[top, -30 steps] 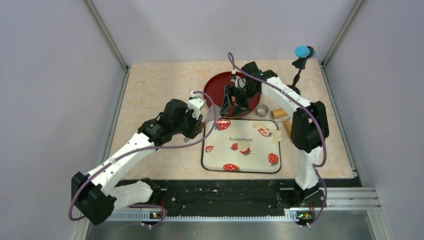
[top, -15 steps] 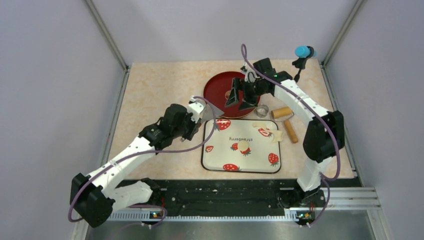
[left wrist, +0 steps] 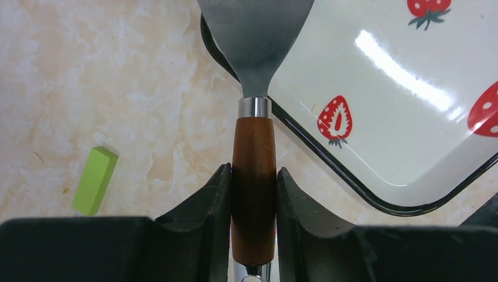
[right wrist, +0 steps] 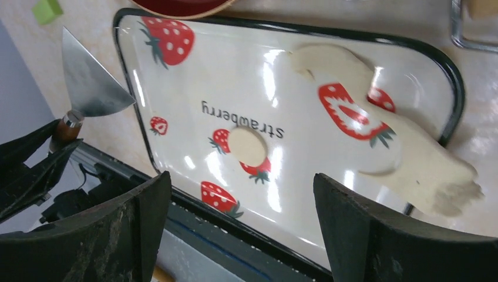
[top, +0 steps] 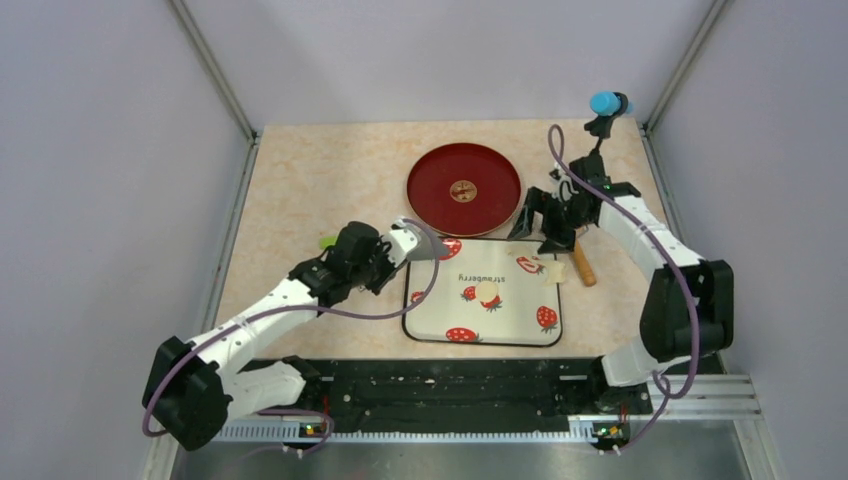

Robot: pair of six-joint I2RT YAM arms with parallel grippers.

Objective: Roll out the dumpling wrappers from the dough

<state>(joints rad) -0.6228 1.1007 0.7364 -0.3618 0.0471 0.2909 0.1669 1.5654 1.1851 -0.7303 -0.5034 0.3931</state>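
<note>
A round dumpling wrapper lies flat in the middle of the strawberry tray. The dough is a thin sheet with cut-outs at the tray's far right corner. My right gripper hovers open just beyond that corner with nothing between its fingers. My left gripper is shut on the brown wooden handle of a metal spatula. The spatula's blade reaches over the tray's far left corner.
A red plate with a small tan spot at its centre sits beyond the tray. The wooden roller lies right of the tray. A metal ring is beside it. A green block lies left. A blue-tipped stand is at the back right.
My right arm has swung from over the red plate to the tray's far right corner, its jaws opening wider. My left arm has shifted slightly nearer with the spatula.
</note>
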